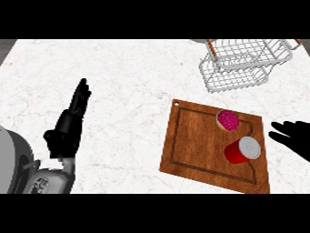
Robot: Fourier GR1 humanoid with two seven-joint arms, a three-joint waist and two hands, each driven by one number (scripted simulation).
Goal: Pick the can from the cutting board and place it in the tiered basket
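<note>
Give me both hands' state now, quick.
Left hand: open, holding nothing.
Right hand: open, beside the red can, not touching it.

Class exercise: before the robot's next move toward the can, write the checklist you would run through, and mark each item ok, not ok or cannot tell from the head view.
1. Red can on the cutting board: ok, lying tilted near the board's right side.
2. Right hand open and beside the can, not touching: ok.
3. Space between the can and the pink-topped object: ok, small gap.
4. Tiered basket in view with its top tier open: ok.
5. Basket contents: cannot tell.
6. Left hand away from the board: ok, resting open at left.
</note>
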